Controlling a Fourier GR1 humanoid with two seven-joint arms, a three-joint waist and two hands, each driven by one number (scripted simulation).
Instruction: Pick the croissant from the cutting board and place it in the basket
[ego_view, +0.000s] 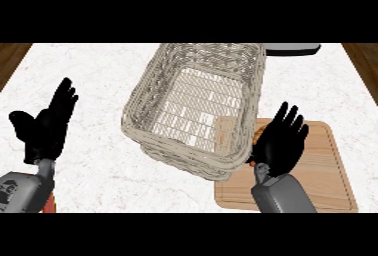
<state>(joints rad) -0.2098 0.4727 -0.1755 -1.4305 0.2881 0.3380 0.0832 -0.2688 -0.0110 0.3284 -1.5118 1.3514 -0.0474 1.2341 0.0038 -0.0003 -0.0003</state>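
Observation:
A pale wicker basket (148, 107) stands tilted across the middle of the white counter, and I see nothing inside it. To its right lies a wooden cutting board (328, 170). My right hand (279, 145) is over the board's left part with its fingers straight and pointing up. Only an orange-brown sliver of the croissant (257, 136) shows at the hand's left edge; the rest is hidden behind the palm. My left hand (46, 125) rests open at the left, fingers up, well away from the basket.
A dark grey object (291, 49) lies at the far edge behind the basket. Dark wood strips (365, 60) border the counter on both sides. A small red thing (50, 204) shows by my left forearm.

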